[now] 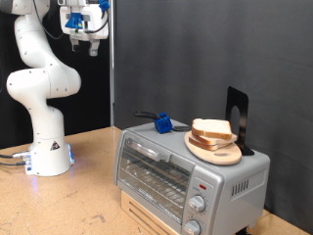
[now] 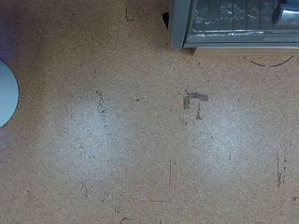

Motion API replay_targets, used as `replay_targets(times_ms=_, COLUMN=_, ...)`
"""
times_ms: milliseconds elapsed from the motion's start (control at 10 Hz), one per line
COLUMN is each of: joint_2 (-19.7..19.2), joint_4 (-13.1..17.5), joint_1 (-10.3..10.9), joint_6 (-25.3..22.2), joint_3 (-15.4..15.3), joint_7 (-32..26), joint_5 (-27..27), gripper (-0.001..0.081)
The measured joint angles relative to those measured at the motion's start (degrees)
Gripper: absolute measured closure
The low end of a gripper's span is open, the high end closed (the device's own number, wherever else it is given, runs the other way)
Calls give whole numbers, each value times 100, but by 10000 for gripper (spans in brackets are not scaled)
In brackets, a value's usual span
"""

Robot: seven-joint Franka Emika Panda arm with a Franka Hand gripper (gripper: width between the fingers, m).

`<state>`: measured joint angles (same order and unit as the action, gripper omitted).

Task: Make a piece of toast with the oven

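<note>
A dark, nearly black backdrop [image 1: 186, 59] fills the far side of the scene, with a pale vertical strip [image 1: 111, 69] running down it; right of that strip the wall [image 1: 8, 117] is lighter grey. The tabletop [image 1: 59, 201] is a tan, cork-like board, speckled and bare across the near left of the exterior view. In the wrist view the same brown surface [image 2: 112, 140] is scuffed with small dark marks and thin scratches, and two soft, pale patches of reflected light lie on it side by side.
</note>
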<state>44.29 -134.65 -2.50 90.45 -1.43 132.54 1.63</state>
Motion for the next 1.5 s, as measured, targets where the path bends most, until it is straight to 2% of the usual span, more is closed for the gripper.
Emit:
replay_targets(times_ms=200, joint_2=44, joint_4=-6, joint_1=184, joint_6=-2, joint_3=280, joint_7=-1336, joint_5=77, gripper=1)
replay_targets(times_ms=400, joint_2=75, joint_4=-129, joint_1=328, joint_6=312, joint_3=833, joint_7=-2962, joint_5=64, gripper=1)
replay_targets(times_ms=500, joint_2=57, joint_4=-212, joint_1=533, joint_6=486, joint_3=1037, joint_7=-3502, joint_5=63, gripper=1)
replay_targets(times_ms=600, joint_2=59, joint_4=-211, joint_1=491, joint_6=461, joint_3=1005, joint_7=-3253, joint_5=63, gripper=1)
replay_targets(times_ms=700, joint_2=74, joint_4=-201, joint_1=560, joint_6=344, joint_3=1047, joint_7=-3675, joint_5=185, gripper=1)
replay_targets(times_ms=900, joint_2=133, joint_4=-216, joint_1=858, joint_6=307, joint_3=1380, joint_7=-5004, joint_5=308, gripper=1)
replay_targets(times_ms=1100, joint_2=-19, joint_4=-337, joint_1=1163, joint_6=778, joint_3=1728, joint_7=-6447, joint_5=271, gripper=1)
replay_targets(times_ms=1200, joint_2=-194, joint_4=-322, joint_1=1330, joint_6=967, joint_3=1838, joint_7=-6989, joint_5=250, gripper=1)
replay_targets(times_ms=1300, joint_2=-184, joint_4=-324, joint_1=1289, joint_6=943, joint_3=1820, joint_7=-6747, joint_5=260, gripper=1)
replay_targets(times_ms=1400, joint_2=-156, joint_4=-324, joint_1=1315, joint_6=940, joint_3=1848, joint_7=-6933, joint_5=384, gripper=1)
replay_targets(times_ms=1500, joint_2=-117, joint_4=-333, joint_1=1402, joint_6=1041, joint_3=1944, joint_7=-7373, joint_5=574, gripper=1)
